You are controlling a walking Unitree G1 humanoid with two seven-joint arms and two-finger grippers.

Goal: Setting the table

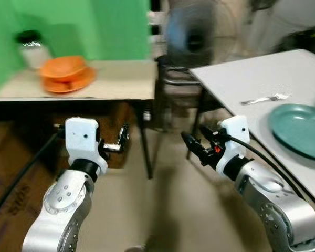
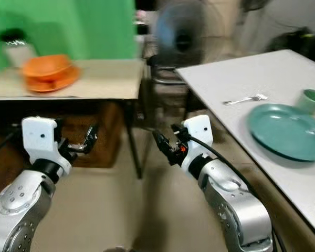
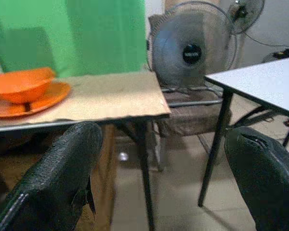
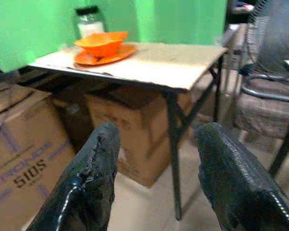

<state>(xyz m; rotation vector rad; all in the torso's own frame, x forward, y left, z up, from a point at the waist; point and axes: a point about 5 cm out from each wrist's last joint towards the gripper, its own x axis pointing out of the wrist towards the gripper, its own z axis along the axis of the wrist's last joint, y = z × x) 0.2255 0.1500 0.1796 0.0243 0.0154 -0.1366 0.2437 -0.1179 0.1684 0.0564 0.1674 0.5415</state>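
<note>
Orange bowl [image 1: 63, 67] nests on round plate [image 1: 69, 82]; both grippers [image 3: 159, 178] [image 4: 156, 175] spread, textured fingers holding nothing.

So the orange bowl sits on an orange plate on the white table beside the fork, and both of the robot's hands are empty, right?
Not quite. The orange bowl on its orange plate sits on the tan table by the green wall, as the left eye view shows. The fork lies on the white table near a teal plate. Both the left gripper and the right gripper are indeed empty.
</note>
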